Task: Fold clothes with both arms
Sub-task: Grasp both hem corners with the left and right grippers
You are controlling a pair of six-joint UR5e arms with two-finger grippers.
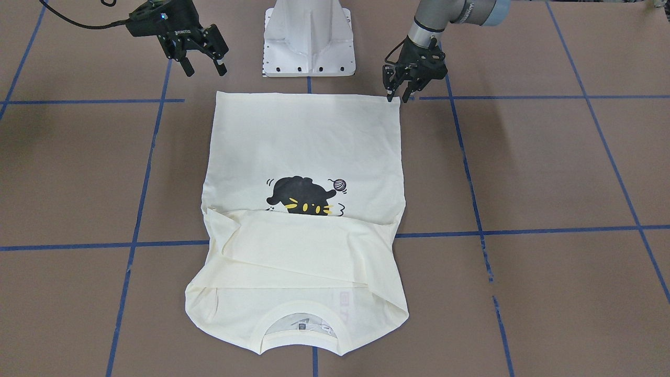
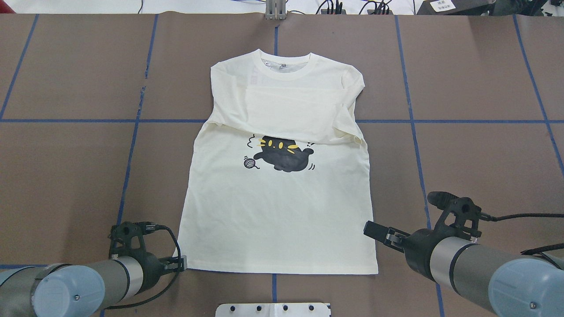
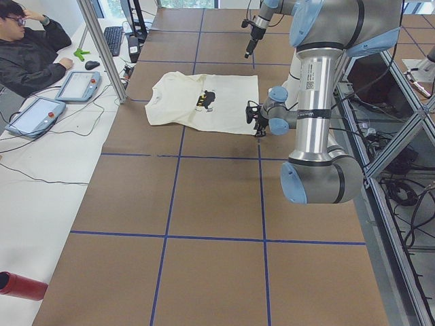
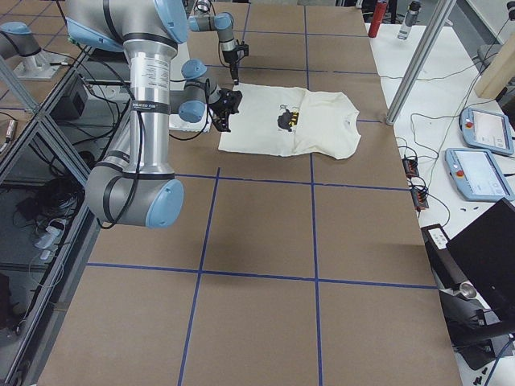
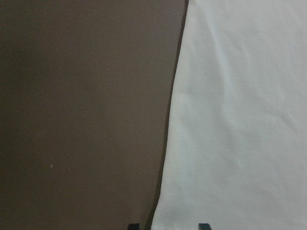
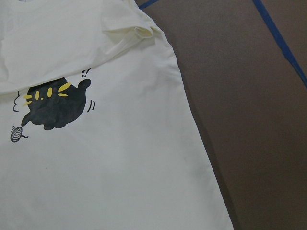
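Cream shirt (image 2: 282, 211) flat at mid-tabletop (image 2: 66, 176), long axis running straight away from the robot: collar (image 2: 288, 70) far, hem (image 2: 282, 269) nearest the white pedestal base (image 1: 309, 42). Sleeves (image 2: 299, 114) folded across the chest, hiding the top of the cat print (image 2: 284, 156). Left tool (image 1: 398, 97) at one hem corner, parted narrowly astride the edge. Right tool (image 1: 205, 68) raised near the other corner, spread wide, gripping nothing.

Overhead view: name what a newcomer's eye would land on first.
The cream shirt lies flat mid-table, collar away from the robot, sleeves folded across the chest over the top of the black cat print. The left gripper is open at one hem corner; the right gripper hangs open near the other.
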